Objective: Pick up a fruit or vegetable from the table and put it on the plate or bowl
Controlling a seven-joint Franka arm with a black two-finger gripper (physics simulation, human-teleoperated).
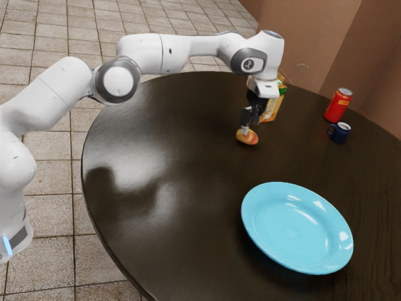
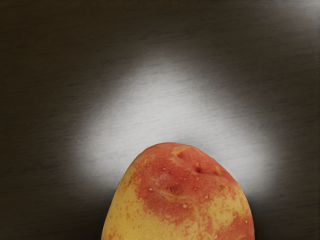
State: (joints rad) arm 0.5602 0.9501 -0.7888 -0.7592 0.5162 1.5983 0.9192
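Potato (image 2: 177,200) – red mottled over yellow, fine pale specks, few darker eyes.
Table (image 1: 156,188): near-black brown, faint streaked grain, soft whitish sheen in patches.
Plate (image 1: 294,229): plain light turquoise, small white glints.
Can (image 1: 338,105): red, yellow band near top.
Mug (image 1: 339,132): dark navy.
Carton (image 1: 274,110): orange, touch of green at top.
Arm (image 1: 56,94) – white links, grey joint caps; gripper (image 1: 248,130) black.
Floor (image 1: 44,37): beige tiles, grey grout grid.
Wall (image 1: 313,31): flat brown.
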